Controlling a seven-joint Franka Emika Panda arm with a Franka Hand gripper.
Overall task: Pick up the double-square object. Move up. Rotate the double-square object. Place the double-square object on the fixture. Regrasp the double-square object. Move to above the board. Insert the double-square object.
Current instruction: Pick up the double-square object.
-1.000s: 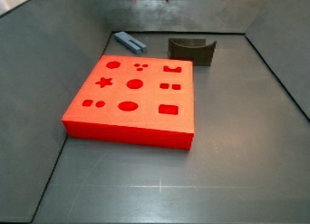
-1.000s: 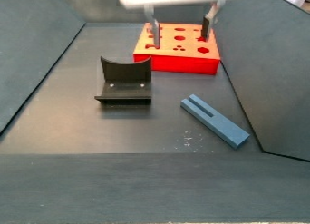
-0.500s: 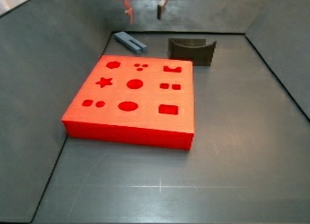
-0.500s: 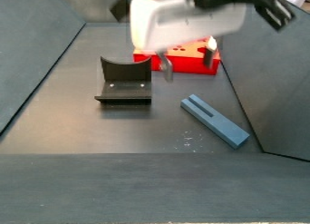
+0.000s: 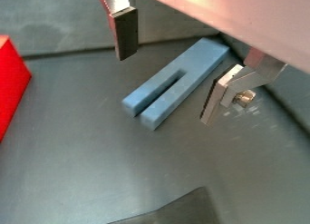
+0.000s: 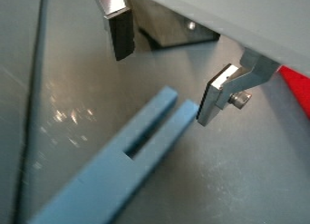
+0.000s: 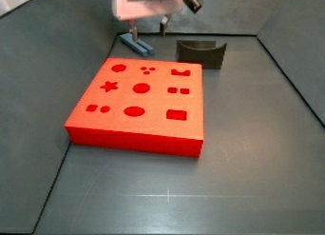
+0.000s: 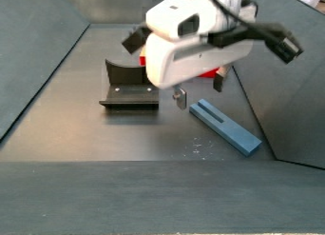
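The double-square object (image 5: 179, 82) is a grey-blue slotted bar lying flat on the floor near the wall; it shows in both side views (image 7: 133, 41) (image 8: 226, 125) and in a wrist view (image 6: 115, 164). My gripper (image 5: 168, 87) is open and empty, hovering just above the bar with one finger (image 5: 125, 33) on each side. It shows in both side views (image 7: 148, 28) (image 8: 199, 91) and in a wrist view (image 6: 164, 87). The fixture (image 7: 202, 52) (image 8: 129, 87) stands beside the bar. The red board (image 7: 140, 98) lies flat, partly hidden by the gripper in a side view (image 8: 226, 66).
Grey sloping walls (image 7: 51, 39) enclose the floor, and the bar lies close to one wall (image 8: 273, 96). A red board edge shows in a wrist view (image 5: 10, 82). The fixture's dark base shows in a wrist view (image 6: 169, 35).
The gripper has come down from high above the board's far side to just over the bar. The bar, fixture and board have not moved.
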